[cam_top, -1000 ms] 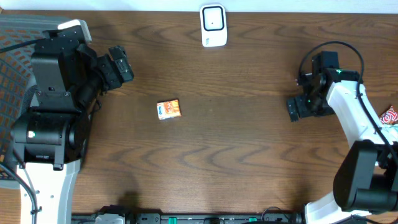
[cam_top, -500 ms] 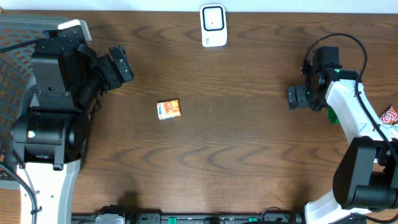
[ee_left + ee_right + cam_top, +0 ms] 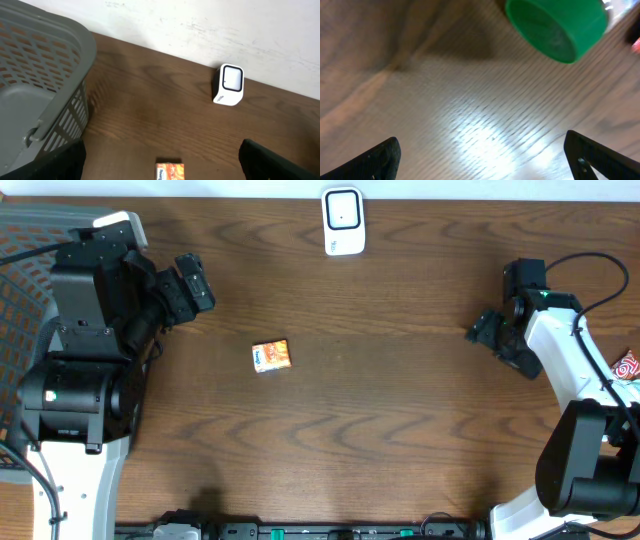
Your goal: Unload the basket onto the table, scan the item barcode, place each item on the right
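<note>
The item, a small orange box [image 3: 271, 356], lies flat on the wooden table left of centre; the left wrist view shows this box [image 3: 170, 171] at its bottom edge. The white barcode scanner [image 3: 343, 221] stands at the table's far edge, and in the left wrist view the scanner [image 3: 229, 85] faces me. My left gripper [image 3: 196, 282] hovers up and left of the box, open and holding nothing [image 3: 162, 152]. My right gripper [image 3: 501, 344] hangs over bare wood at the right, open and holding nothing [image 3: 482, 150].
A grey mesh basket [image 3: 18, 320] sits at the left edge behind my left arm, its wall [image 3: 35, 95] close by. A green round cap [image 3: 557, 25] lies just beyond my right gripper. A red and white packet [image 3: 627, 367] lies at the right edge.
My right gripper has turned at the wrist, staying open. The left arm and the box have not moved.
</note>
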Motion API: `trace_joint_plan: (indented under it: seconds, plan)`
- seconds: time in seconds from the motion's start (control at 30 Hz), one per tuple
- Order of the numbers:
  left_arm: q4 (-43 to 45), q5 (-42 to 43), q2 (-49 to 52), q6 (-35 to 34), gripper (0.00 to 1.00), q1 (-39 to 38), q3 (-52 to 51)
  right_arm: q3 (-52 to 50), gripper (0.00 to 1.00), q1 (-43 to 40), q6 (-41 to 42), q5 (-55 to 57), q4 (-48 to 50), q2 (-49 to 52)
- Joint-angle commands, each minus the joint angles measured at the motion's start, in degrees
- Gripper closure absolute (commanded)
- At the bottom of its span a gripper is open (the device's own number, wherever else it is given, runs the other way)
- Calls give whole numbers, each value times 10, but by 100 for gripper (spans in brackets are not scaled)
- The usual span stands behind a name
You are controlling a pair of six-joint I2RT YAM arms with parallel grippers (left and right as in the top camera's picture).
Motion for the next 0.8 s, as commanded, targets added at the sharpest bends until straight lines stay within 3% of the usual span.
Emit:
trace_joint_plan:
  seconds: [0.0, 0.13, 0.3, 0.4, 0.77]
  plan:
    - [0, -7, 0, 5, 2, 3, 6, 10, 1, -1, 93, -22, 26, 0]
    - [0, -7, 0, 5, 2, 3, 6, 9, 2, -1, 141, -42, 42, 0]
    - [0, -7, 0, 5, 2, 3, 6, 8, 5, -16, 297, -40, 33, 0]
    - [0, -7, 0, 5, 2, 3, 6, 8, 8, -26, 344, -38, 34, 0]
    - [0, -7, 0, 5, 2, 3, 6, 8, 7, -76, 354, 27, 20, 0]
